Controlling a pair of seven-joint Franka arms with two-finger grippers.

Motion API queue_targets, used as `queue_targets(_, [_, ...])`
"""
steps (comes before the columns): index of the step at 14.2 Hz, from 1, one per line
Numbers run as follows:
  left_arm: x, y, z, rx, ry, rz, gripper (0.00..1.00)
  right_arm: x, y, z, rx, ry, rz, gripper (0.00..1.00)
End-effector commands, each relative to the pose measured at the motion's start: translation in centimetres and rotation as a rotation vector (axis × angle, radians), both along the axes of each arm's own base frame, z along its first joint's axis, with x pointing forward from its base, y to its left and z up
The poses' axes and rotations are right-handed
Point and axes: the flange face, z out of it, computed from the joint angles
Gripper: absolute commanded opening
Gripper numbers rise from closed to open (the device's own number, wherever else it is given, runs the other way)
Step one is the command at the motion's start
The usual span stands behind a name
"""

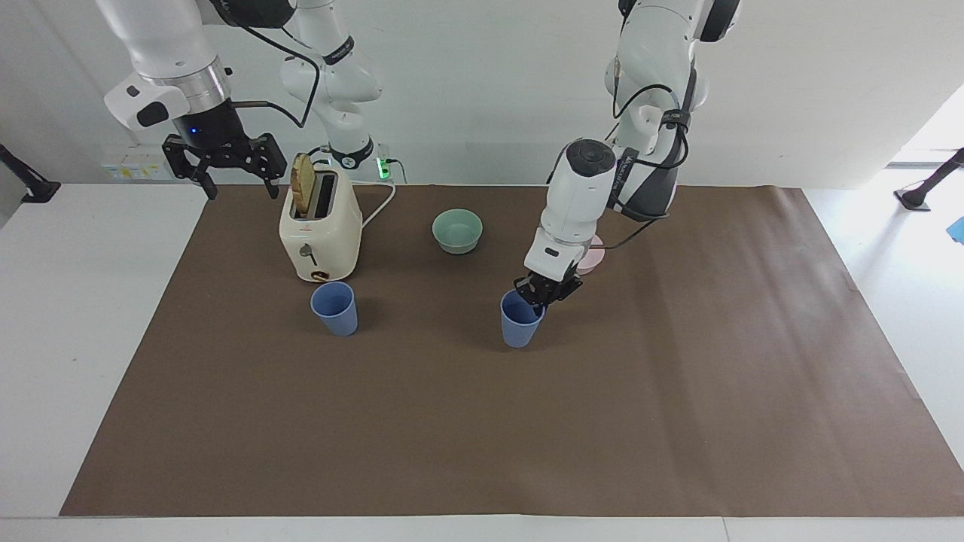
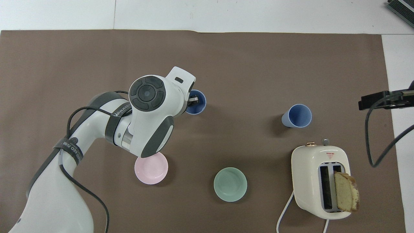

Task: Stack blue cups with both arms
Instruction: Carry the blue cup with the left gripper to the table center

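Observation:
One blue cup (image 1: 334,307) stands upright on the brown mat, just farther from the robots than the toaster; it also shows in the overhead view (image 2: 297,115). My left gripper (image 1: 538,294) is shut on the rim of the second blue cup (image 1: 520,325), one finger inside it, over the middle of the mat. That cup hangs upright and low; I cannot tell if it touches the mat. In the overhead view the cup (image 2: 198,104) is partly hidden by the left arm. My right gripper (image 1: 234,181) is open and empty, up in the air beside the toaster.
A cream toaster (image 1: 320,229) with a bread slice (image 1: 302,184) in one slot stands toward the right arm's end. A mint-green bowl (image 1: 457,230) and a pink bowl (image 2: 151,170), partly hidden by the left arm, lie nearer to the robots than the cups.

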Motion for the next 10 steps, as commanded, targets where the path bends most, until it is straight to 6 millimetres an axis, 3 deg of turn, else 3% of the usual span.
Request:
queue_targets(1, [-0.66, -2.11, -2.04, 0.025, -0.013, -0.022, 0.00, -0.47, -0.20, 0.26, 0.003, -0.002, 0.014, 1.00])
queue_targets(5, [-0.55, -2.29, -1.99, 0.030, -0.021, -0.029, 0.00, -0.47, -0.22, 0.26, 0.002, -0.002, 0.014, 1.00])
queue_targets(7, [-0.56, -2.27, -2.05, 0.030, -0.021, -0.029, 0.05, -0.47, -0.20, 0.26, 0.003, -0.002, 0.013, 1.00])
queue_targets(8, [-0.52, -2.18, -2.10, 0.030, -0.021, -0.028, 0.17, -0.47, -0.20, 0.26, 0.003, -0.002, 0.014, 1.00])
queue_targets(10, [-0.36, -2.04, -2.12, 0.028, -0.021, -0.024, 0.58, -0.47, -0.47, 0.26, 0.002, -0.002, 0.008, 1.00])
